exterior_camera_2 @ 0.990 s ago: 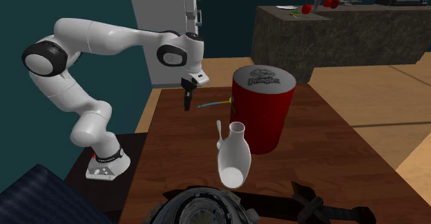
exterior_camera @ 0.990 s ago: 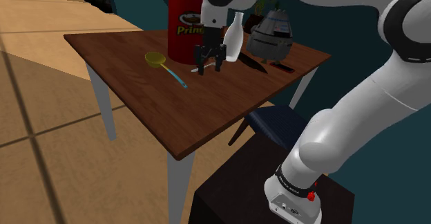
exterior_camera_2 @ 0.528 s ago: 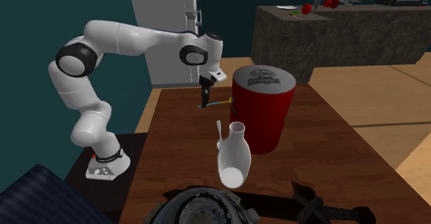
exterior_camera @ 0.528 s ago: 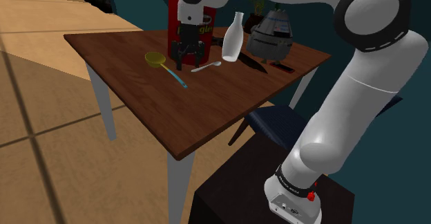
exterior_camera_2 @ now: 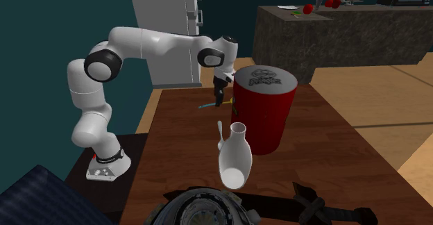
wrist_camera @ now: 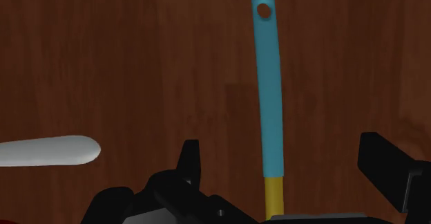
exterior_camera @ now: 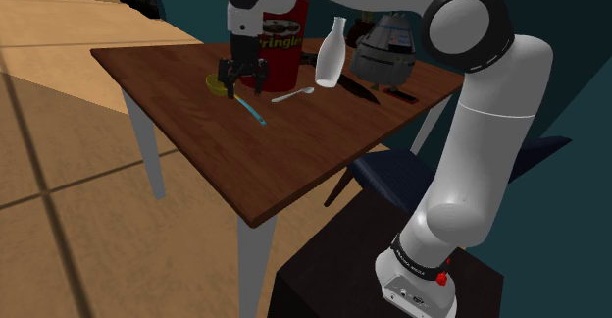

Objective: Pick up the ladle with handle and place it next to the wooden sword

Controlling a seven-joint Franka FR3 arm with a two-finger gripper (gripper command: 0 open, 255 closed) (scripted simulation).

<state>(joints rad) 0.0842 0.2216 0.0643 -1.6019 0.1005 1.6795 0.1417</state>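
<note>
The ladle lies flat on the brown table, with a yellow bowl and a long blue handle. My gripper hangs open just above it, near where bowl and handle join. In the wrist view the blue handle runs out between the two black fingers, which stand wide apart and do not touch it. In the second exterior view the gripper is over the ladle, beside the red can. A dark sword lies at the far side of the table.
A tall red Pringles can stands right behind the gripper. A white spoon lies beside the ladle's handle; a white vase and a dark helmet-like object stand near the sword. A dark blue chair sits below the table's edge.
The arm has swung to the shoulder view's left, carrying the gripper from beside the vase, past the spoon, to above the ladle. The fingers stayed open.
</note>
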